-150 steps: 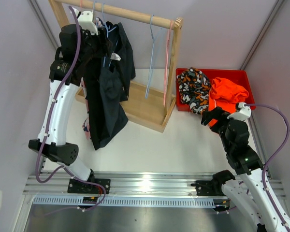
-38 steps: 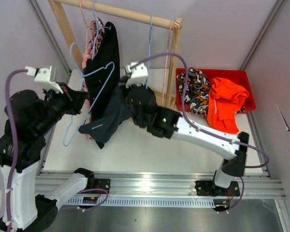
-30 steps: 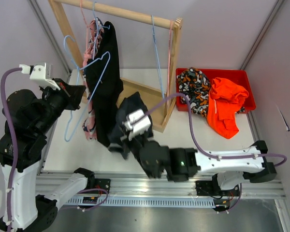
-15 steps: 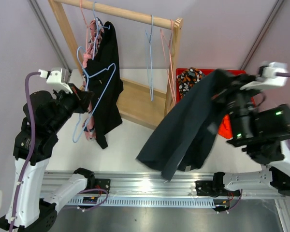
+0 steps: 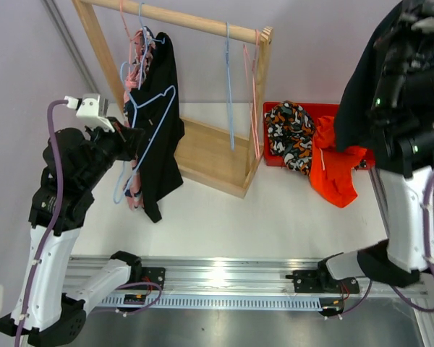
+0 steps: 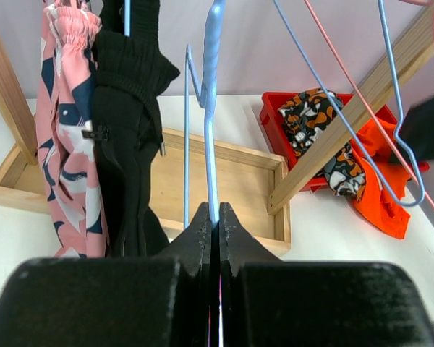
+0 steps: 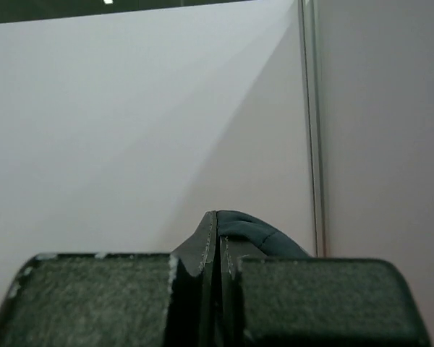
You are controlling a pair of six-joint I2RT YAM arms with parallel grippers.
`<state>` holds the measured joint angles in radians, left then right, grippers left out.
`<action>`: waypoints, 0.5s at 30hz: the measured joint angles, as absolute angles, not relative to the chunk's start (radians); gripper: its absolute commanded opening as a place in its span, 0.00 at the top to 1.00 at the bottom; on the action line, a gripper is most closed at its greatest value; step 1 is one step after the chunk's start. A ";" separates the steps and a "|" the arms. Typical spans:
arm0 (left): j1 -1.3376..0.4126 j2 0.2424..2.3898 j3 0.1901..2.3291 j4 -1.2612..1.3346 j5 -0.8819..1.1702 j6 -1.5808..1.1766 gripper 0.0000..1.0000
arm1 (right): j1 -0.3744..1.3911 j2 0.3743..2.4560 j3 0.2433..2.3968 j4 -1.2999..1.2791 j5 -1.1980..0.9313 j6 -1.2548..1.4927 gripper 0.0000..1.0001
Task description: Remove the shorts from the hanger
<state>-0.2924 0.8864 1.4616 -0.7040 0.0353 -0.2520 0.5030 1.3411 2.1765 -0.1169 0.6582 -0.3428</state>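
The dark shorts (image 5: pixel 356 101) are off the hanger and dangle high at the right, above the red bin (image 5: pixel 365 112). My right gripper (image 7: pixel 214 217) is shut on a fold of them (image 7: pixel 249 231), raised close to the overhead camera and facing the wall. The bare light-blue hanger (image 5: pixel 150 116) is tilted beside the black garment (image 5: pixel 165 123) on the rack. My left gripper (image 6: pixel 214 211) is shut on the hanger's wire (image 6: pixel 210 108), and nothing hangs from it.
The wooden rack (image 5: pixel 202 22) stands at the back with a pink patterned garment (image 6: pixel 69 144), an empty blue hanger (image 5: pixel 228 87) and a pink hanger (image 5: pixel 253 87). The red bin holds an orange cloth (image 5: pixel 336 166) and a patterned cloth (image 5: pixel 289 130).
My right arm has swung the shorts from beside the rack across to the right and up over the red bin. My left gripper has closed on the hanger and shifted away from the rack.
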 measured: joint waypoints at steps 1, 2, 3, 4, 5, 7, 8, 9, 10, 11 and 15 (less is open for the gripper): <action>-0.292 0.894 1.456 -0.694 0.036 -0.252 1.00 | 0.411 1.391 2.221 -0.138 0.595 -0.305 1.00; -0.292 0.899 1.452 -0.688 0.036 -0.251 1.00 | 0.346 1.428 2.253 -0.150 0.541 -0.273 1.00; -0.292 0.905 1.446 -0.681 0.038 -0.250 1.00 | 0.265 1.465 2.268 -0.161 0.481 -0.233 1.00; -0.292 0.909 1.439 -0.671 0.038 -0.249 1.00 | 0.204 1.491 2.267 -0.167 0.436 -0.204 1.00; -0.292 0.916 1.431 -0.662 0.038 -0.245 1.00 | 0.139 1.520 2.248 -0.161 0.382 -0.151 1.00; -0.292 0.931 1.419 -0.654 0.039 -0.243 1.00 | 0.024 1.546 2.149 -0.145 0.292 -0.062 1.00; -0.292 0.940 1.413 -0.653 0.041 -0.243 1.00 | -0.015 1.553 2.074 -0.128 0.257 -0.020 1.00; -0.292 0.946 1.412 -0.652 0.042 -0.243 1.00 | -0.046 1.552 1.977 -0.096 0.233 0.017 1.00; -0.292 0.952 1.411 -0.651 0.046 -0.243 1.00 | -0.065 1.550 1.887 -0.069 0.216 0.046 1.00; -0.292 0.958 1.410 -0.650 0.050 -0.243 1.00 | -0.076 1.550 1.790 -0.046 0.199 0.077 1.00; -0.292 0.990 1.431 -0.647 0.067 -0.243 1.00 | -0.072 1.547 1.431 -0.012 0.147 0.193 0.78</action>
<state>-0.2924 0.9897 1.4311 -0.6472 0.0666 -0.2432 -0.0723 1.5467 1.4307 -0.0124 0.1474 0.1928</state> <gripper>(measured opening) 0.027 0.046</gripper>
